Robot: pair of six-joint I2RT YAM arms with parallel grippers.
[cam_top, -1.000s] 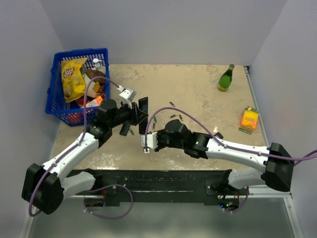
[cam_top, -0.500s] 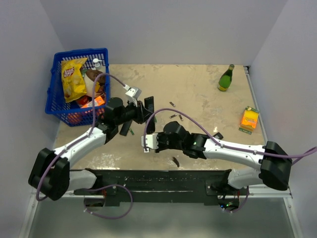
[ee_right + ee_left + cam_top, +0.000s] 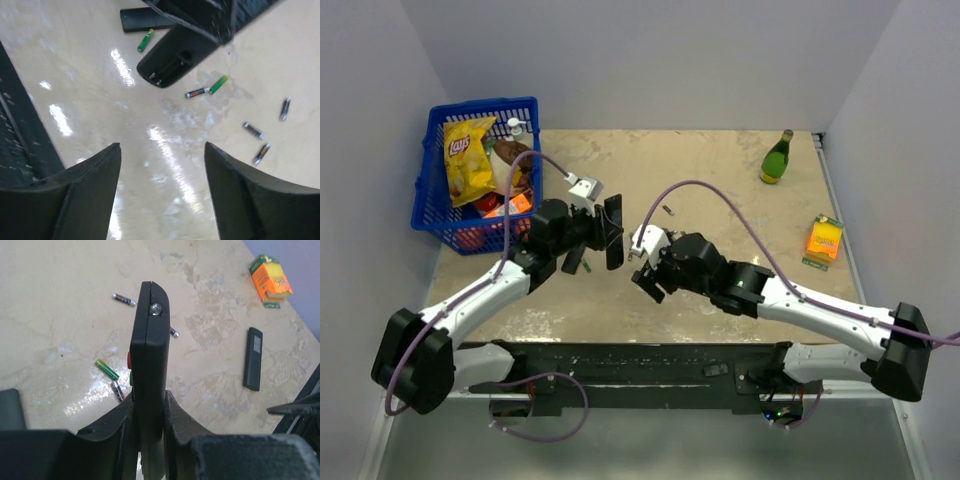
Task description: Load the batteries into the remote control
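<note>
My left gripper (image 3: 605,231) is shut on the remote control (image 3: 614,232) and holds it above the table. In the left wrist view the remote control (image 3: 150,340) stands edge-on between the fingers of the left gripper (image 3: 149,401). From the right wrist the remote control (image 3: 172,62) shows an open back recess. My right gripper (image 3: 650,283) hovers just right of it, open and empty, and the right gripper (image 3: 162,145) is over bare table. Dark batteries (image 3: 254,130) (image 3: 124,299) lie scattered on the table beyond the remote.
Two green batteries (image 3: 218,84) (image 3: 146,40) lie among the dark ones. A flat black piece (image 3: 253,358) lies near the front rail, and another black remote (image 3: 575,260) sits under my left wrist. Also present are a blue basket (image 3: 428,205), a green bottle (image 3: 777,158) and an orange box (image 3: 824,240).
My right gripper went from shut to open, turned and moved to the right. A dark piece showed on the table by the front rail half a second ago. The left gripper shifted slightly.
</note>
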